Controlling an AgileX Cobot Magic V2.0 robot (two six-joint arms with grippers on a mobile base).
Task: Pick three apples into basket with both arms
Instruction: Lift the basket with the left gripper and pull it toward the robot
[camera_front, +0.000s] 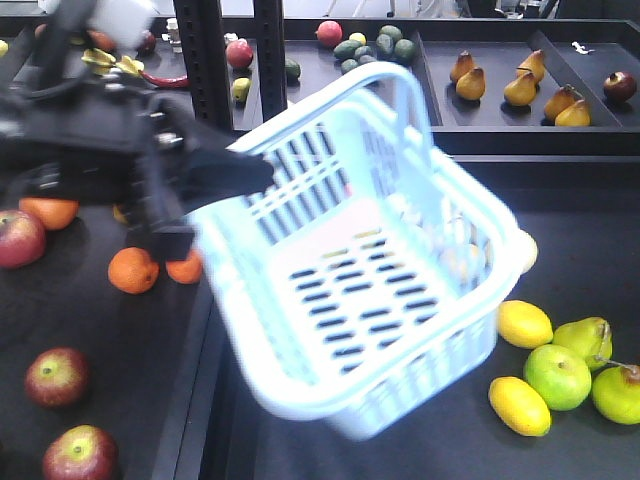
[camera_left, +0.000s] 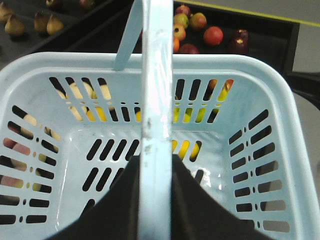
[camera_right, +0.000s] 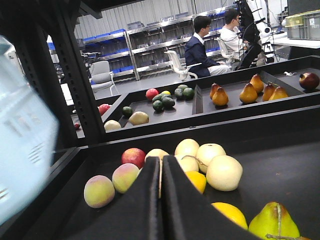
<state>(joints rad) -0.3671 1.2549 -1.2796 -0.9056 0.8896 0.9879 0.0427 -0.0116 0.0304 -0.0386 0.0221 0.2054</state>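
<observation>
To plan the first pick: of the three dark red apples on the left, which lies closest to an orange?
The topmost apple, cut by the left edge, right beside an orange. The middle apple and the lowest apple lie clear of oranges.

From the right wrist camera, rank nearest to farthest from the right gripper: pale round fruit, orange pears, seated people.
1. Pale round fruit, just right of the right gripper.
2. Orange pears, back tray, upper right.
3. Seated people, far background.
</observation>
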